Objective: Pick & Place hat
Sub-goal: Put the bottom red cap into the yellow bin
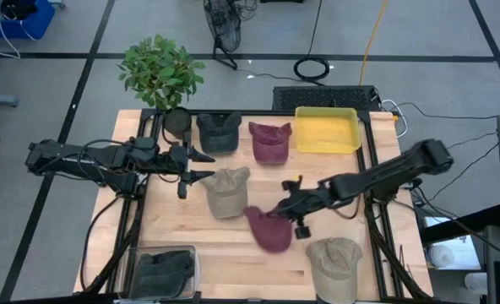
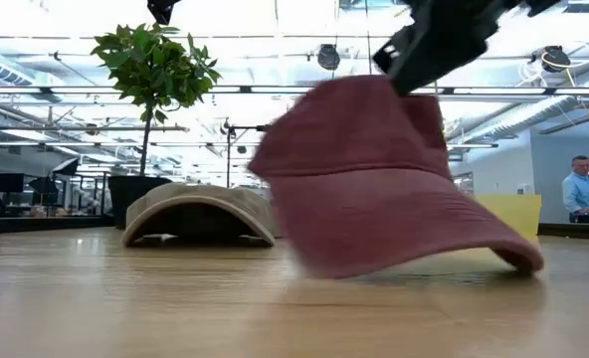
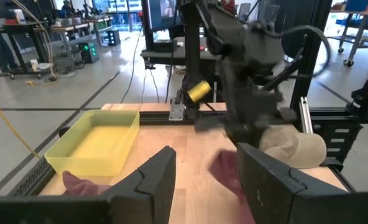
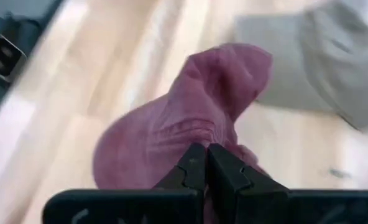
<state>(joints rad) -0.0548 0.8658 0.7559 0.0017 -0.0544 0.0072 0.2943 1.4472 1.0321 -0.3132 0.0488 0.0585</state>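
My right gripper (image 1: 287, 206) is shut on a maroon cap (image 1: 269, 230) at the table's middle, toward the near side. The cap fills the low view (image 2: 374, 179) and shows below the shut fingers in the right wrist view (image 4: 171, 130). My left gripper (image 1: 203, 165) is open and empty, held above the table's left half beside a tan cap (image 1: 225, 191). Its two fingers stand apart in the left wrist view (image 3: 206, 180). My right gripper pinches the maroon cap's crown cloth (image 4: 224, 155) between its two shut fingers, coming from above and from the table's right, slanting down. The cap hangs tilted below the fingers. The brim's right end (image 2: 518, 261) is at the tabletop. I cannot tell how many layers are held.
A dark grey cap (image 1: 219, 133), a second maroon cap (image 1: 270, 141) and a yellow tray (image 1: 326, 129) lie along the far edge. Another tan cap (image 1: 334, 266) lies near right. A clear bin with a dark hat (image 1: 161, 272) is near left. A potted plant (image 1: 160, 72) stands far left.
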